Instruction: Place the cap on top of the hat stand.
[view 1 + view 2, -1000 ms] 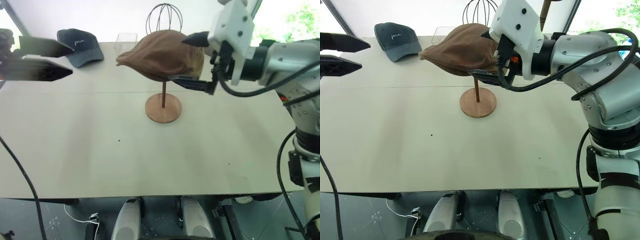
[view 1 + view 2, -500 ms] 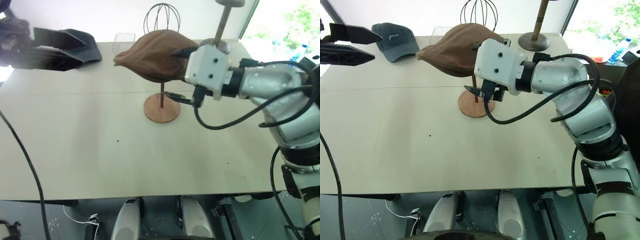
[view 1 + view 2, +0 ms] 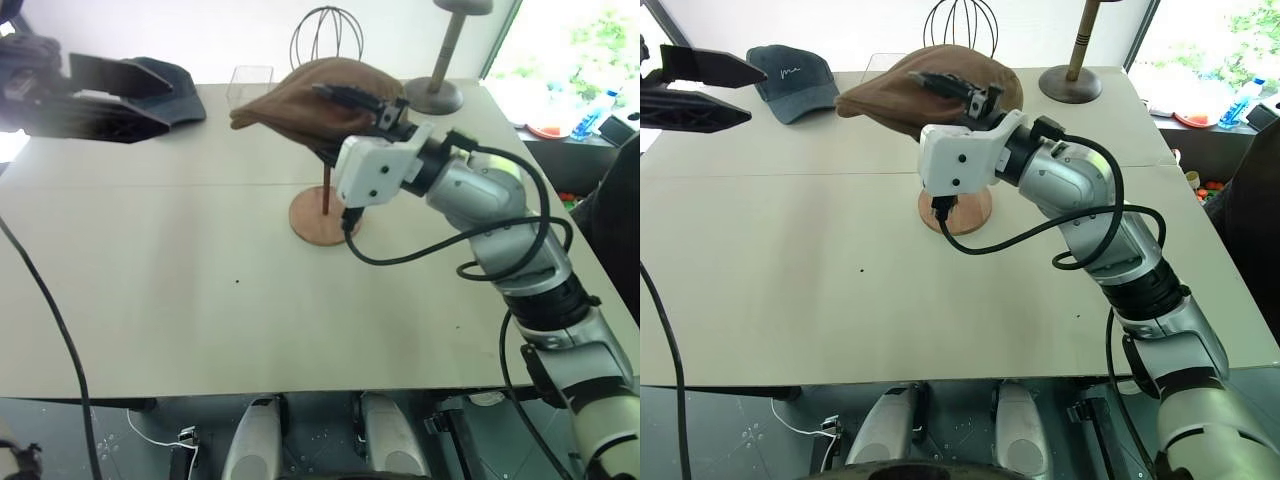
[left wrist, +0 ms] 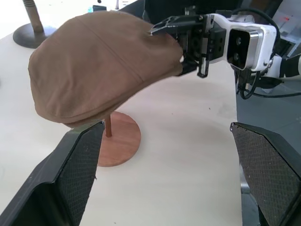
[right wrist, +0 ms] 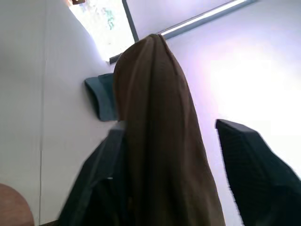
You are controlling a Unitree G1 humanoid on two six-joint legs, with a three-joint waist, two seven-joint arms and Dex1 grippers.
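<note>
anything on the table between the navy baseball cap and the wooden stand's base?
Bare tabletop between the navy baseball cap and the reddish-brown wooden hat stand's base disc, per the left eye view.

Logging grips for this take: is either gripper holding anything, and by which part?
The right gripper is still closing on, not yet gripping, the cap at its edge nearest that arm, with the cap resting over the hat stand. The left gripper holds nothing.

surface (image 3: 200,300): pale, seam line running across | baseball cap (image 3: 795,78): dark navy, white script, far left corner | clear container (image 3: 250,80): far edge, beside wire-dome stand (image 3: 327,35) | grey stand (image 3: 1072,75): round base, thick post, far right | black cable (image 3: 45,330): hanging at left
</note>
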